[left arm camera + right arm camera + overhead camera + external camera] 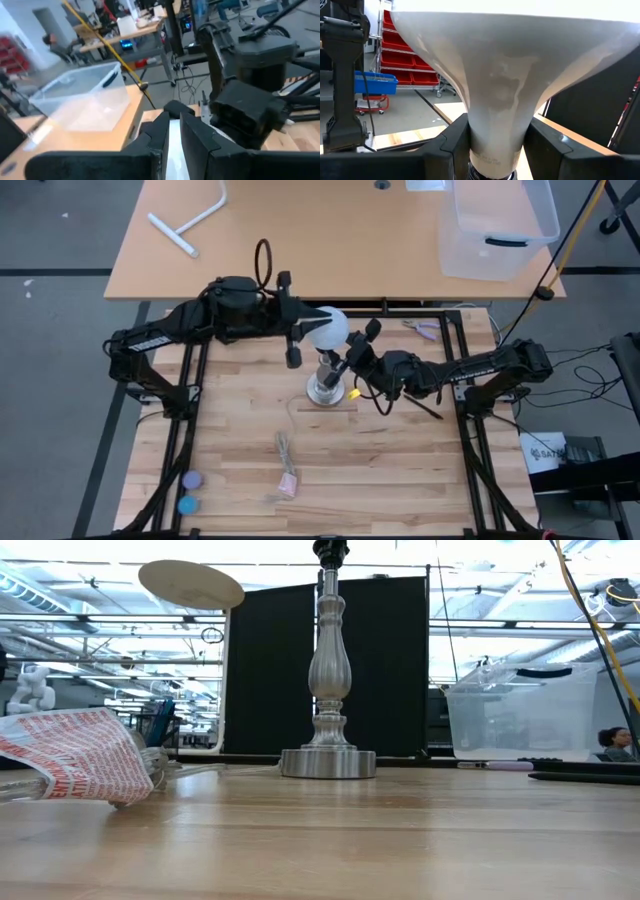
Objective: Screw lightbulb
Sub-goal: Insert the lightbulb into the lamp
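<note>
We see a matt white lightbulb point(495, 95) above a glossy turned-metal post point(328, 660). The worktop point(400, 840) looks like smooth, varnished wooden planks.

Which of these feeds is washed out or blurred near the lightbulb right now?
Right wrist view: the lightbulb fills the frame, its globe blown out to pure white at the top edge, while the neck between the right gripper fingers reads clearly. Left wrist view: soft and smeared in the background, with the left gripper fingers fairly sharp. High view: the globe glares white. Low view: bright ceiling lights behind the lamp post.
</note>
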Motion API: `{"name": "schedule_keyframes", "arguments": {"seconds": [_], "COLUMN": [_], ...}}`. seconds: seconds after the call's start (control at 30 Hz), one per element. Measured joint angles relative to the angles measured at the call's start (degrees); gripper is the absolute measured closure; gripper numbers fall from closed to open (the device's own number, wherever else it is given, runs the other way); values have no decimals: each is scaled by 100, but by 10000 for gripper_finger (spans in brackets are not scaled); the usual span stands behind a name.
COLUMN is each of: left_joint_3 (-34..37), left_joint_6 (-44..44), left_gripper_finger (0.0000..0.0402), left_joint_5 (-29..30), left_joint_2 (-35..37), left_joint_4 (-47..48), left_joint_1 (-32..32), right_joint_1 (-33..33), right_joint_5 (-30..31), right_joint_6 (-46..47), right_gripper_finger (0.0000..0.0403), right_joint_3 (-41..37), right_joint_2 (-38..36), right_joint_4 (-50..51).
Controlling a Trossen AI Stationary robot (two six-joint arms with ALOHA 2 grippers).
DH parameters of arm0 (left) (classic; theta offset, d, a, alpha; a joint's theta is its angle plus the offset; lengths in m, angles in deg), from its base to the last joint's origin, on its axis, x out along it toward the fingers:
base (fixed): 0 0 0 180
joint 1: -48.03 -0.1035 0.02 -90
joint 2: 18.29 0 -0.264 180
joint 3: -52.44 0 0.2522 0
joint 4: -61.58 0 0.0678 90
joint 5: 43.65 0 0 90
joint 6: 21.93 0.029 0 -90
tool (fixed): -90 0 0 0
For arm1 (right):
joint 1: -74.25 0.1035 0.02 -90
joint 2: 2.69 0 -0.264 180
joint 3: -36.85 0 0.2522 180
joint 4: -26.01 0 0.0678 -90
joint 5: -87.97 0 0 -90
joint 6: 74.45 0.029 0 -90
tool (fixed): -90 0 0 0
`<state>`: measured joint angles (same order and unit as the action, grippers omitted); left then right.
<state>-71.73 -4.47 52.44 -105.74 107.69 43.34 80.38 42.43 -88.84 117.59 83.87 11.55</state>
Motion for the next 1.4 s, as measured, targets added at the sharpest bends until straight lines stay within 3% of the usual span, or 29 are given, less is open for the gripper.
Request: {"name": "schedule_keyframes", "arguments": {"seconds": [0.33,0.5,0.63,0.87,1.4], "left_joint_3": [-15,-15,-15,-20,141], "left_joint_6": [397,410,409,19,-248], "left_gripper_finger": [352,393,399,400,401], "left_joint_5": [251,301,644,500,190], "left_joint_2": [80,90,166,159,136], "left_joint_4": [210,22,-185,363,556], "left_joint_1": [5,19,70,-107,-153], "right_joint_1": [-2,-2,-2,8,42], "right_joint_5": [10,12,12,-67,-98], "right_joint_6": [0,-10,-17,21,174], "right_gripper_finger": [260,260,260,260,260], "right_joint_3": [0,0,0,-7,-11], "right_joint_2": [2,3,4,-134,-172], "right_joint_4": [15,19,38,241,363]}}
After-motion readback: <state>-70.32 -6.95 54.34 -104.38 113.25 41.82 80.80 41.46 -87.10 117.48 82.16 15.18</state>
